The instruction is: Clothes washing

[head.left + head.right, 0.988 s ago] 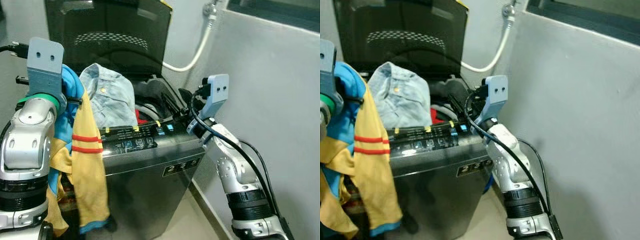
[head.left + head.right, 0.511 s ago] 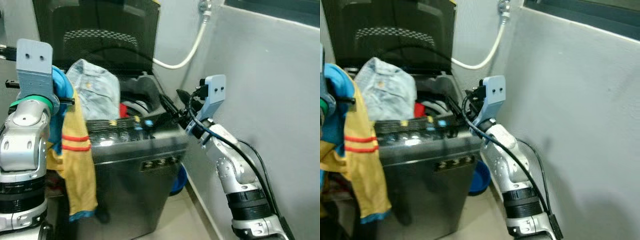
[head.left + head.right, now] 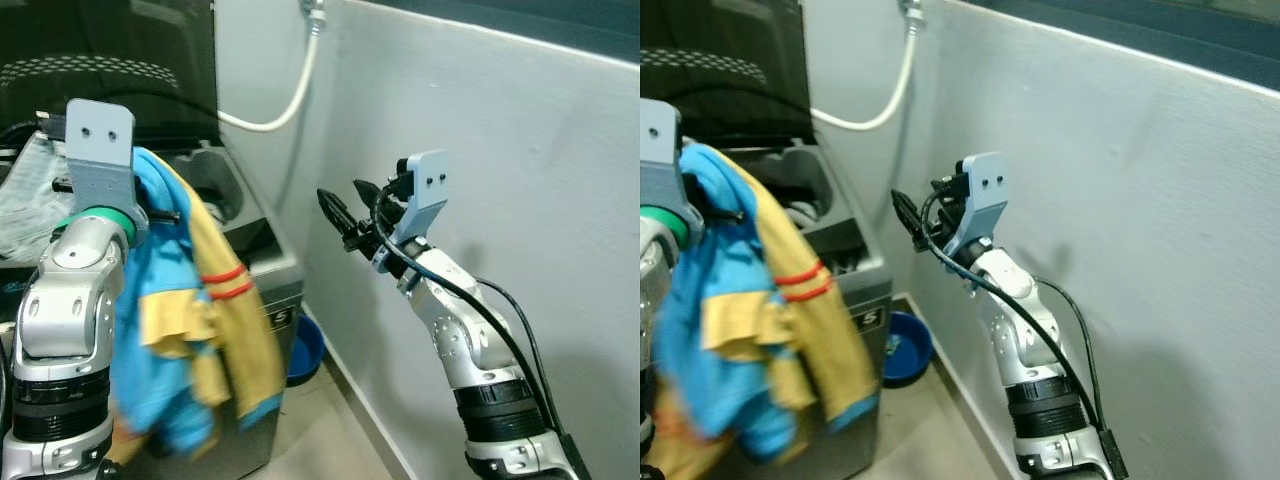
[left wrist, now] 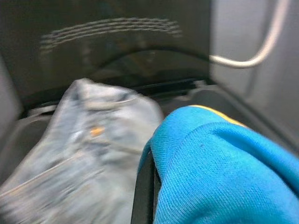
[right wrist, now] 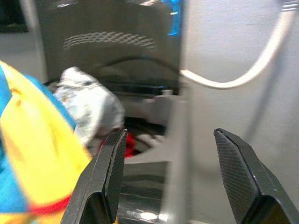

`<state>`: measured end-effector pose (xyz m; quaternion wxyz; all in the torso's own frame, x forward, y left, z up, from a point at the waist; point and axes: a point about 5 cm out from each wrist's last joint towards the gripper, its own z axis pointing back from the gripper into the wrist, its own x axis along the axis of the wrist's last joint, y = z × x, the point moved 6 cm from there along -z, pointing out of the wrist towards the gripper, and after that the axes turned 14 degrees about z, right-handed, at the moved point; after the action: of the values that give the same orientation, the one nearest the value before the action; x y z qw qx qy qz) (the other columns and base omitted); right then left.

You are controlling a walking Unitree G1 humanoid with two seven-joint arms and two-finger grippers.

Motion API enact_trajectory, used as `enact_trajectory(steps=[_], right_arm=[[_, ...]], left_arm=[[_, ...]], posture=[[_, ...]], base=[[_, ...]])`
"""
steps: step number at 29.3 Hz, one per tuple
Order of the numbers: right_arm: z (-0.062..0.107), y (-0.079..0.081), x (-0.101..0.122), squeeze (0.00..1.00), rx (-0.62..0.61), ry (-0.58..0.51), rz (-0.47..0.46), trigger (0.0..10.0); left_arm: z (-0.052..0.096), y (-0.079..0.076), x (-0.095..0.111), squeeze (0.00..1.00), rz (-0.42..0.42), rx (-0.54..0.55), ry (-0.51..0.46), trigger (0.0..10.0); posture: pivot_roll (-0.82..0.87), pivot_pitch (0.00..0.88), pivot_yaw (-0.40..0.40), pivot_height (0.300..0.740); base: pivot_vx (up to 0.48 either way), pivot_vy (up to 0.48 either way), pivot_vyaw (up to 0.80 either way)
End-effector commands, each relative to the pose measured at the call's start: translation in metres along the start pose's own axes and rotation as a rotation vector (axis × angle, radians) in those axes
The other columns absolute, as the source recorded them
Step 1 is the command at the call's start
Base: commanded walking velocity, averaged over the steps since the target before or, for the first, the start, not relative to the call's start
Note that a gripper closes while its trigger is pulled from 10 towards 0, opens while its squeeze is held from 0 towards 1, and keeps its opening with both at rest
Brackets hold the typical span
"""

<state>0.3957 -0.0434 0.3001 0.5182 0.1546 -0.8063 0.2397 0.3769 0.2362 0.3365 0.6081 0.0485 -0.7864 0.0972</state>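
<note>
The left gripper (image 3: 150, 205) is clamped on the bunched top of a blue-and-yellow garment (image 3: 205, 330) hanging limp before the washing machine (image 3: 235, 215), likely light and floppy, while the right gripper (image 3: 345, 215), fingers apart, hovers empty to the right.

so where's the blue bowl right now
In the eye views the blue bowl sits on the floor, tucked between the washer and the wall, low and left of the right gripper.
</note>
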Motion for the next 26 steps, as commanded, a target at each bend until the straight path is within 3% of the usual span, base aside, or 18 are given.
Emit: enact_trajectory(steps=[1,6,11,15,18,26], right_arm=[[0.002,0.001,0.002,0.0,0.008,-0.008,0.024,10.0],[0.0,0.004,0.002,0.0,0.016,-0.012,0.03,10.0],[-0.001,0.005,0.002,0.0,0.017,-0.013,0.027,10.0],[-0.004,0.001,0.003,0.0,0.004,-0.02,0.008,10.0],[-0.005,-0.002,0.004,0.0,-0.007,-0.023,0.006,10.0],[-0.005,-0.009,0.005,0.0,-0.019,-0.022,0.014,10.0]], left_arm=[[0.004,0.0,0.011,0.0,0.013,0.0,-0.045,10.0],[0.016,-0.022,-0.009,0.0,0.116,-0.042,0.001,10.0],[0.019,-0.027,-0.015,0.0,0.129,-0.05,0.015,10.0],[0.016,-0.018,0.015,0.0,-0.032,-0.035,-0.084,10.0],[0.014,-0.016,0.026,0.0,-0.047,-0.039,-0.109,10.0],[0.016,-0.029,0.022,0.0,-0.015,-0.067,-0.087,10.0]], posture=[[0.11,0.0,-0.061,0.74],[0.12,0.003,-0.076,0.74],[0.12,0.003,-0.076,0.74],[0.14,0.011,-0.083,0.74],[0.14,0.015,-0.083,0.74],[0.13,0.021,-0.083,0.74]], base=[[0.0,0.0,0.8],[0.0,0.0,0.8],[0.0,0.0,0.8],[0.0,0.0,0.8],[0.0,0.0,0.8],[0.0,0.0,0.8]])
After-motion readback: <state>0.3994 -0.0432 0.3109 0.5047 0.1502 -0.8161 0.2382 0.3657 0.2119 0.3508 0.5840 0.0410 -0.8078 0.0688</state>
